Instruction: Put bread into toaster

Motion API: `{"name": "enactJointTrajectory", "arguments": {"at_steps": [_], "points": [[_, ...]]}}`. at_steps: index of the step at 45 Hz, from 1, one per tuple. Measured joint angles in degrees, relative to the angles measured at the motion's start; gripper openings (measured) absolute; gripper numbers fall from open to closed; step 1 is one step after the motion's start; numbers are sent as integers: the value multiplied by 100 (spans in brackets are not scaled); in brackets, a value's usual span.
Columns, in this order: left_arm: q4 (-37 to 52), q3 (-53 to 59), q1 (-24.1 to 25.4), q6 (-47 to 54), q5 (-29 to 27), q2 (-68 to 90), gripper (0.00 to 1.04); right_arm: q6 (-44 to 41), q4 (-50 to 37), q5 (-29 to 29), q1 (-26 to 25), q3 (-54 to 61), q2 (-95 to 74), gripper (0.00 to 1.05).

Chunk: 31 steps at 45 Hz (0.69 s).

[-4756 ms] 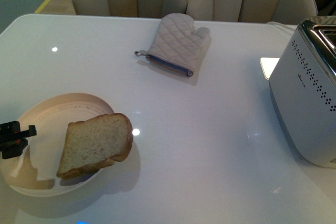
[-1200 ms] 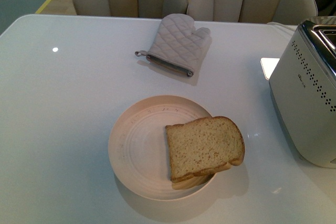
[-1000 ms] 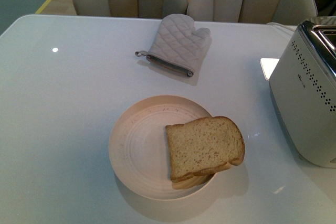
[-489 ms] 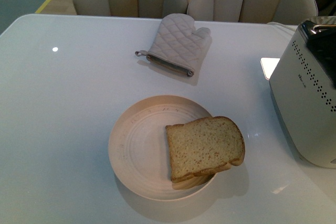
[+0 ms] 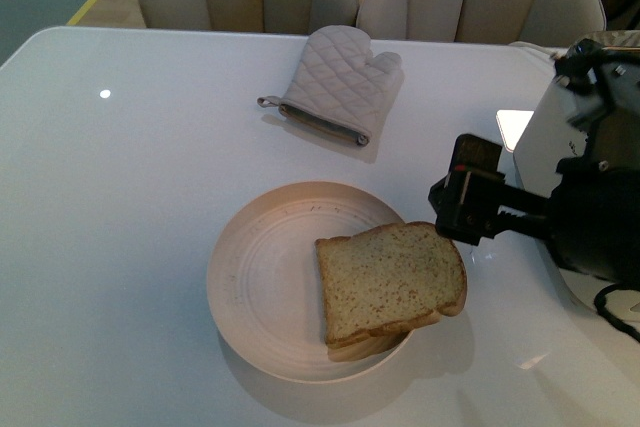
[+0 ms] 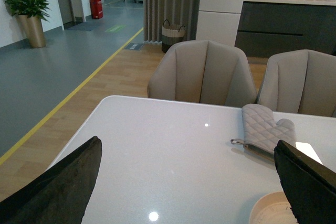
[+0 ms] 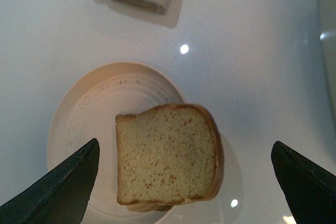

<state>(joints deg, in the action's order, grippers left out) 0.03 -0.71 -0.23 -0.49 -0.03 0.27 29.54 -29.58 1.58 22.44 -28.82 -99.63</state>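
From the front, my right gripper (image 5: 462, 197) has swung in from the right, where half a second ago only a dark part of it showed. It hangs just beside the bread (image 5: 392, 282), which overhangs the plate's (image 5: 260, 277) right rim, and the toaster (image 5: 535, 142) stands behind my arm. At my left wrist, my left gripper (image 6: 187, 145) gapes wide and empty over the table (image 6: 157, 171). At my right wrist, the fingers spread wide and grip nothing, with the bread below between them and open room on both edges.

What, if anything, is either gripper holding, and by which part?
Nothing: right gripper and left gripper are open, empty; the bread lies on its plate.
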Motion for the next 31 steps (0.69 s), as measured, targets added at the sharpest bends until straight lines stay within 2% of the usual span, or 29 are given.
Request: {"name": "enactJointTrajectory", "arguments": {"at_steps": [17,31], "points": [[0,0,0,0,2,0,98,918,-658,-479,-173,-483,-1797,96],[0,0,0,0,2,0,98,1342,-710,-682,-83,-975,-2444,96]]}}
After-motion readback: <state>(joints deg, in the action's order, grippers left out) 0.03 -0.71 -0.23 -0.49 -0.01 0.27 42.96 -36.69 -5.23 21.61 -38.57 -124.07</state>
